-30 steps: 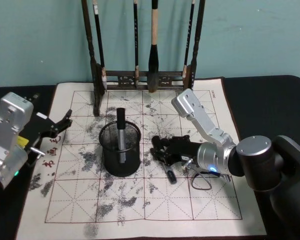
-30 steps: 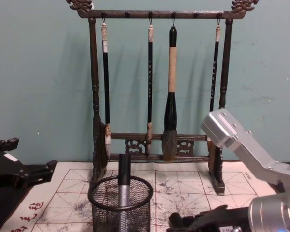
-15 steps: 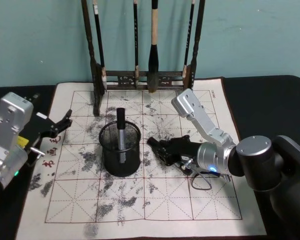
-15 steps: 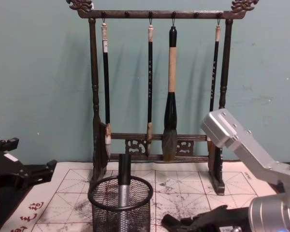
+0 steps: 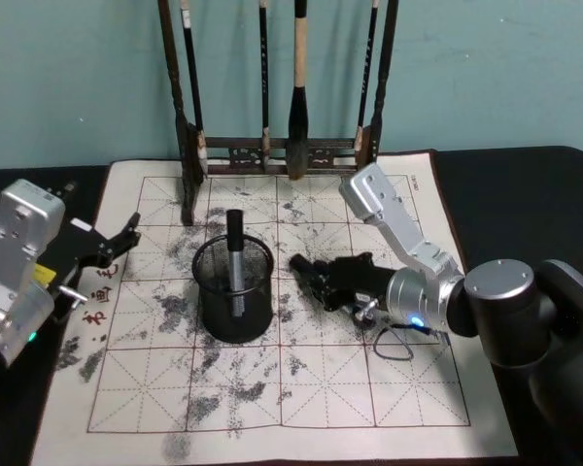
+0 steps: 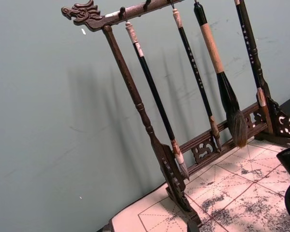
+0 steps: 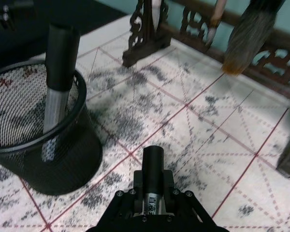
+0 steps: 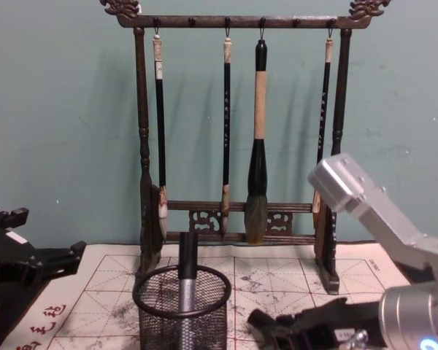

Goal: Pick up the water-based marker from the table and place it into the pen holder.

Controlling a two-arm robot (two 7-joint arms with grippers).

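My right gripper (image 5: pixel 323 282) hovers over the cream mat (image 5: pixel 321 388), just right of the pen holder (image 5: pixel 228 316), and is shut on the black water-based marker (image 5: pixel 301 264). The marker's tip points toward the holder. In the right wrist view the marker (image 7: pixel 152 164) sticks out between the fingers, with the mesh pen holder (image 7: pixel 67 159) to the left of it. The holder has one silver-and-black pen (image 5: pixel 235 257) standing in it. From the chest view, the right gripper (image 8: pixel 277 326) sits low beside the holder (image 8: pixel 157 324). My left gripper (image 5: pixel 117 243) is parked open at the mat's left edge.
A tall dark wooden rack (image 5: pixel 272 150) hung with several brushes stands at the back of the mat, behind the holder. A thin cable loop (image 5: pixel 394 345) hangs under my right wrist. The dark table (image 5: pixel 525 194) extends to the right.
My right gripper has lifted the marker off the mat and carried it slightly up and back, its tip now near the holder. The left arm has not moved.
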